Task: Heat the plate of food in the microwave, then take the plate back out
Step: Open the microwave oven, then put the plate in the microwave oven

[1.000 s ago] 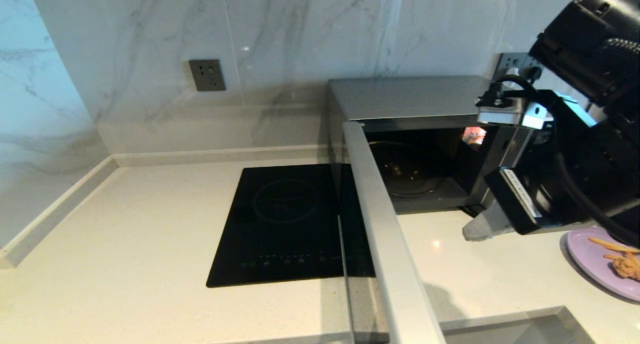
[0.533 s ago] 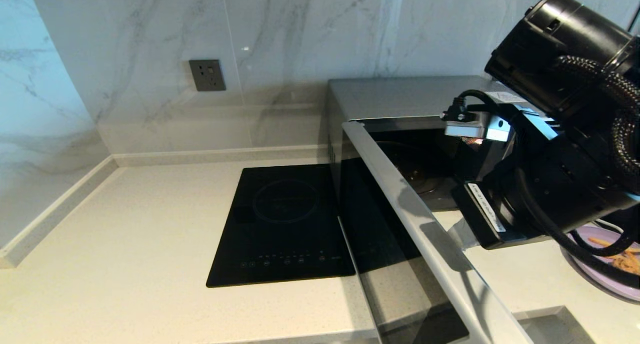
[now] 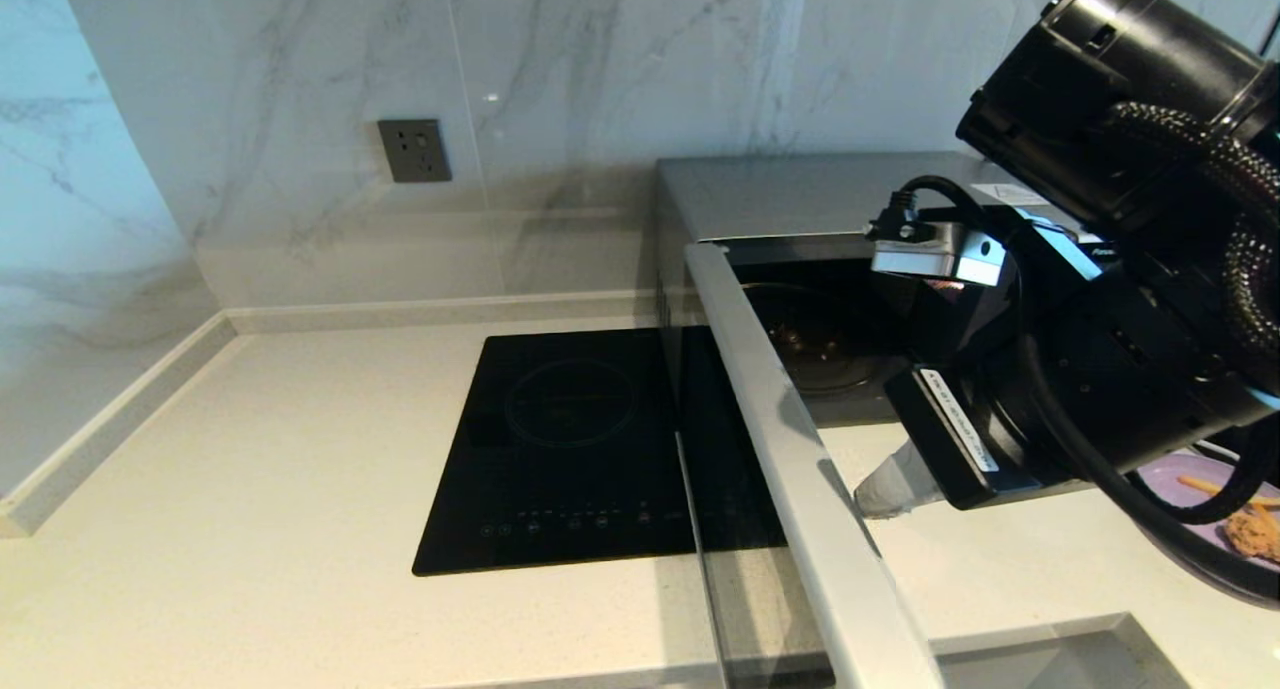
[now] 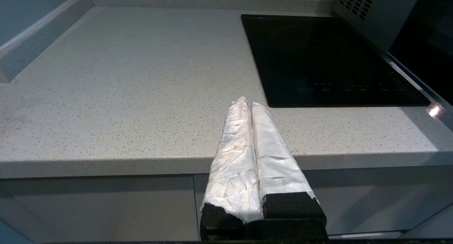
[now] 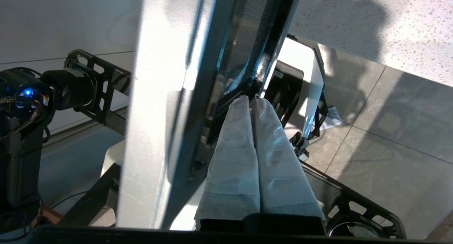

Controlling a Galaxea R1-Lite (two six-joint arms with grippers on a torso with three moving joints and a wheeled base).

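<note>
Microwave (image 3: 800, 194) silver-grey, door open; lilac plate of food (image 3: 1215, 504) beside.

Cool, even daylight fills the head view; strong glare washes the microwave door (image 5: 159, 95) in the right wrist view, and soft shadows cross the tabletop (image 3: 250, 489).

We see our right arm (image 3: 1120, 269) as bulky black housings with braided black cables, a silver bracket, and white-wrapped gripper fingers (image 5: 244, 148).
</note>
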